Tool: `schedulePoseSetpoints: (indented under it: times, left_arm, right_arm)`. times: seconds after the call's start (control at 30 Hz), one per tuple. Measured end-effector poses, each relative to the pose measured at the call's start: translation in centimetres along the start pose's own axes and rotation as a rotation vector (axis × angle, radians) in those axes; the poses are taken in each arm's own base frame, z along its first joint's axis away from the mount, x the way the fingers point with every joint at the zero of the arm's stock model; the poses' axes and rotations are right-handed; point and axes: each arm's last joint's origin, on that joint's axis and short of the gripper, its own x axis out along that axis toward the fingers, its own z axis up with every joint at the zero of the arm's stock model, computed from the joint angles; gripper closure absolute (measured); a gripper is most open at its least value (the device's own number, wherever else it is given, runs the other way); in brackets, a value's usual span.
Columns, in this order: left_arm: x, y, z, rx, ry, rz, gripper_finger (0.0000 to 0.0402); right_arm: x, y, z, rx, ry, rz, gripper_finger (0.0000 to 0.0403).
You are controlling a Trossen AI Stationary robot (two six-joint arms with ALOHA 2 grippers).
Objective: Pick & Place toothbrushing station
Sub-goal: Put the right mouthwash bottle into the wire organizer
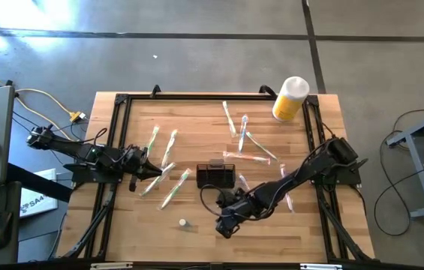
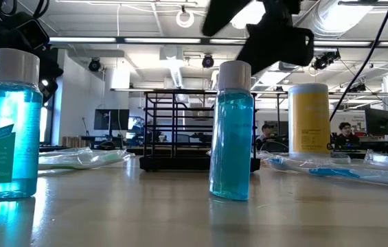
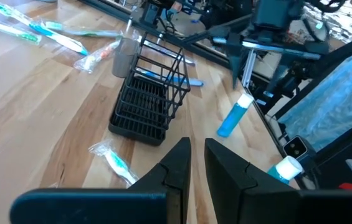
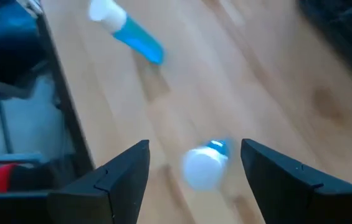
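While the wide-open, empty right gripper hovers just beside the caddy, over a blue bottle, the nearly closed, empty left gripper sits farther away.

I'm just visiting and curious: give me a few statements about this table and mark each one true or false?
1. The black wire-mesh caddy stands on the table, held by neither gripper. True.
2. The right gripper is shut. False: its fingers stand wide open above a small blue bottle.
3. The yellow cylinder with white cap stands near a table corner. True.
4. The left gripper holds a toothbrush. False: its nearly closed fingers hold nothing.
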Motion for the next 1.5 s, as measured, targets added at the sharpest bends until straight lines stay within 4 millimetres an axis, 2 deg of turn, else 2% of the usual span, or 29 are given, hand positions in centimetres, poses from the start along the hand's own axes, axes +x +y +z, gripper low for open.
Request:
schedulePoseSetpoints:
  times: [0.33,1.5]
  left_arm:
    - [0.0,0.0,0.0,0.002,-0.001,0.003,0.0355]
    - [0.0,0.0,-0.1,0.0,0.009,-0.008,0.0355]
  right_arm:
    - [1.4,-0.4,-0.4,0.01,0.036,-0.019,0.0159]
    - [1.5,-0.5,-0.6,0.024,0.06,-0.028,0.0159]
